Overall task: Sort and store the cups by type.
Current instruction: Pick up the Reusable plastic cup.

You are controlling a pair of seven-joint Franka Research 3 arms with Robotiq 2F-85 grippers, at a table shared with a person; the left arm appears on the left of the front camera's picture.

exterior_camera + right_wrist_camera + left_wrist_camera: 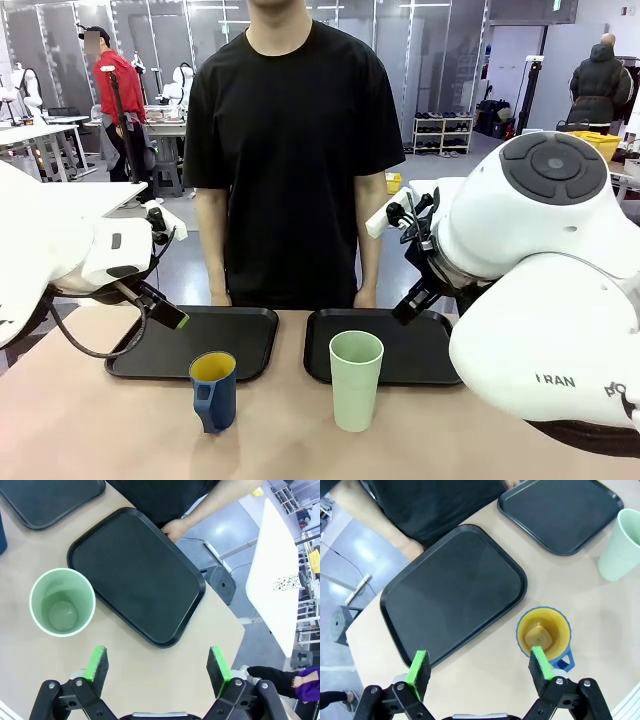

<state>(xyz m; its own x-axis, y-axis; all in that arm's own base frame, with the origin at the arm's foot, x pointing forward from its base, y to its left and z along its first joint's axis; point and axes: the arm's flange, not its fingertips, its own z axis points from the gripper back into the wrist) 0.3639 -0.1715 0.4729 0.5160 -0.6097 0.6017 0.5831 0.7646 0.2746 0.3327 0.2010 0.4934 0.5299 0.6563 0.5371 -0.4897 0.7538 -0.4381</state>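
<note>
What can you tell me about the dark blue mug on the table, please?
The dark blue mug stands upright on the tan table, just in front of the left black tray and clear of its rim. Its inside is yellow and empty, its surface smooth, like plastic. One blue handle points towards the robot's side. Only the table touches it.

Blue mug (214, 390), mint tumbler (356, 379): upright, apart, on table.

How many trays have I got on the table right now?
2. The left tray lies just behind the blue mug; the right tray lies just behind the green tumbler. No hidden or stacked third one is apparent.
</note>
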